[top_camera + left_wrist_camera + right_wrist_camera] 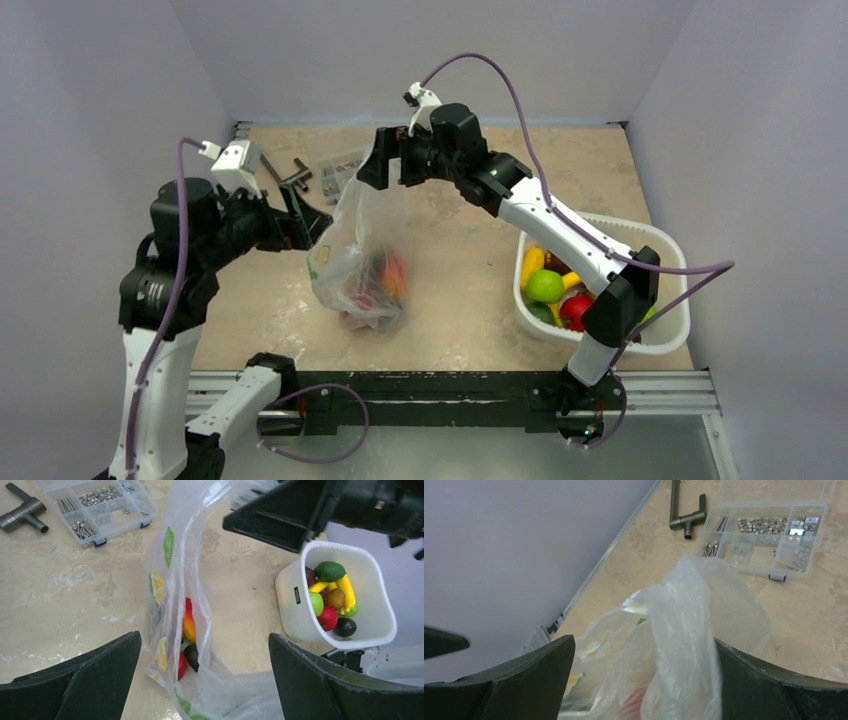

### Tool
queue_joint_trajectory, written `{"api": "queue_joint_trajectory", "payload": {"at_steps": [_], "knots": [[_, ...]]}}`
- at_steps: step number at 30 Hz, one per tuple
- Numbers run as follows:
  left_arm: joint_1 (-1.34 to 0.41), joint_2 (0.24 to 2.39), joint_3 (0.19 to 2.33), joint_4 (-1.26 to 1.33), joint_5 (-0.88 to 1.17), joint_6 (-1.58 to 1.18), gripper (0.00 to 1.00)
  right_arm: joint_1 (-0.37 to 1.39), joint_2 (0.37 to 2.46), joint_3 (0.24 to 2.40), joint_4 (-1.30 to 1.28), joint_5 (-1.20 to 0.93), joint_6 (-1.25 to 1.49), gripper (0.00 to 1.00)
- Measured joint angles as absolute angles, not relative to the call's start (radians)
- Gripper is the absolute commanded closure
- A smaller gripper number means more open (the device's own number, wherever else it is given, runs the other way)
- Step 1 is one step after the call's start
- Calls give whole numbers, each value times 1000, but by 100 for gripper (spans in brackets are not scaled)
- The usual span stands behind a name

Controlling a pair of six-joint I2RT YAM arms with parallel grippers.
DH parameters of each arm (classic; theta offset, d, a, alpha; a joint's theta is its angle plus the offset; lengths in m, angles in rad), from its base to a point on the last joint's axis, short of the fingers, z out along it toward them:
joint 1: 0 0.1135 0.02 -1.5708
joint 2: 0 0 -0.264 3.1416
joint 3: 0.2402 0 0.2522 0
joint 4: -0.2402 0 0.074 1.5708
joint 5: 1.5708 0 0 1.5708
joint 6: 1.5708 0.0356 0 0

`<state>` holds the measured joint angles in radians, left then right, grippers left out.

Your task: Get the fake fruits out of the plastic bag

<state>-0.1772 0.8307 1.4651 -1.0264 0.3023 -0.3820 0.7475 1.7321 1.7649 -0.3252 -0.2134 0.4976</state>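
The plastic bag [350, 255] stands on the table [460, 230] a little left of centre and nearer the near edge, with its bunched top pulled up between the wide-spread fingers of the right hand [644, 642]; I cannot tell whether they grip the film. The fake fruits [188, 625], an orange-red piece above a red and a dark one, lie low inside the bag. The left hand [204, 637] hangs wide open just beside the bag's left side, holding nothing, and a white basket [660, 240] of fruit sits at the right edge.
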Motion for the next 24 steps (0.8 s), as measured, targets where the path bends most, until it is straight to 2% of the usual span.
{"api": "queue_joint_trajectory", "payload": {"at_steps": [6,8,16,20,24], "knots": [[-177,973,1349,-894,333,-346,0,773,1673,1760,-406,-141,492,1],[-177,1018,1297,-854,363,-339,3,775,1631,1743,-415,-121,491,1],[-177,1068,1180,-749,439,-301,58,794,1474,1691,-466,-66,485,1],[-177,1066,1162,-715,463,-260,64,880,1395,1605,-447,-16,480,1],[-177,1044,1125,-674,496,-224,88,1008,1309,1464,-353,-38,466,1]]}}
